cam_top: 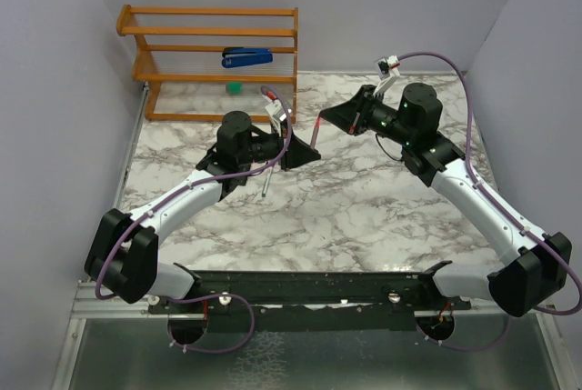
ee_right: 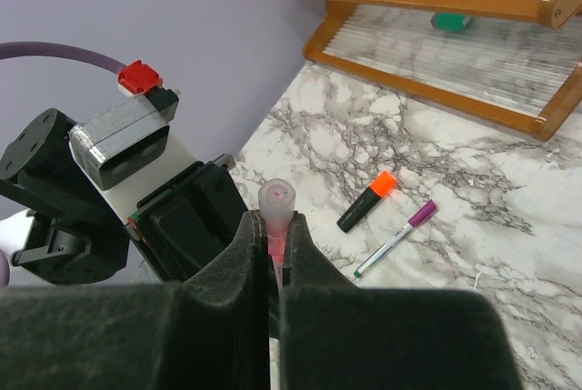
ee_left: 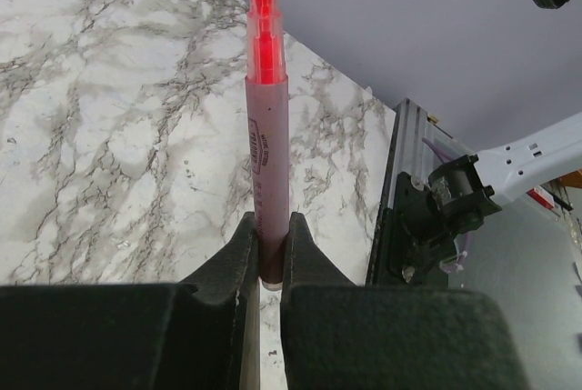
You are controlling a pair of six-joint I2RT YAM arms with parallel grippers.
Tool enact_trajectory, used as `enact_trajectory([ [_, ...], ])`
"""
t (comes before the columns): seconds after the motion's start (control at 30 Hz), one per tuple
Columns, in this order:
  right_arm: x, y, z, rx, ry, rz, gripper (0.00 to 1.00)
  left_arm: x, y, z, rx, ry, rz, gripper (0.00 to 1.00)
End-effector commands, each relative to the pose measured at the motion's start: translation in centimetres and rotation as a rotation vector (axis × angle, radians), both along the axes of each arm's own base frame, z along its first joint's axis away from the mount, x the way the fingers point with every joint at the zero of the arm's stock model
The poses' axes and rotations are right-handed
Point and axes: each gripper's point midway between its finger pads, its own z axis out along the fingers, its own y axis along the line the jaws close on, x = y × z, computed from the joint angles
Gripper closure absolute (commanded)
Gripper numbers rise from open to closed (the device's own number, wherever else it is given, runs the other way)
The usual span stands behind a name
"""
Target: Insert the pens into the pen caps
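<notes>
My left gripper is shut on the lower end of the pink pen. It holds the pen in the air above the marble table. The translucent pink cap sits beside the pen's red tip, and my right gripper is shut on that cap. On the table lie the black marker wearing the orange cap and the thin grey pen wearing the purple cap.
A wooden rack stands at the back left of the table. It carries a blue stapler-like object and a small green object. Grey walls close in the left, back and right sides.
</notes>
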Motion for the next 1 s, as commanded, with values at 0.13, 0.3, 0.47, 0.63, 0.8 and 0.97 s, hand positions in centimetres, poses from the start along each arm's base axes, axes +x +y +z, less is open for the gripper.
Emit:
enact_trajectory([
  [0.13,0.6,-0.3,0.4,0.012,-0.036,-0.038,1.00,0.0,-0.2,0.3,-0.010,-0.026,-0.013,1.00],
  [0.3,0.7,-0.2,1.0,0.010,-0.050,-0.036,1.00,0.0,-0.2,0.2,-0.009,-0.025,-0.013,1.00],
  [0.47,0.8,0.0,0.6,0.012,-0.041,-0.028,1.00,0.0,-0.2,0.2,-0.010,-0.025,-0.014,1.00],
  [0.63,0.7,0.3,0.1,0.015,-0.023,-0.015,1.00,0.0,-0.2,0.2,-0.009,-0.025,-0.012,1.00],
  [0.8,0.7,0.4,-0.5,0.016,-0.010,-0.004,1.00,0.0,-0.2,0.2,-0.009,-0.025,-0.014,1.00],
  [0.97,0.7,0.7,-1.0,0.012,0.004,0.009,1.00,0.0,-0.2,0.1,-0.008,-0.024,-0.013,1.00],
])
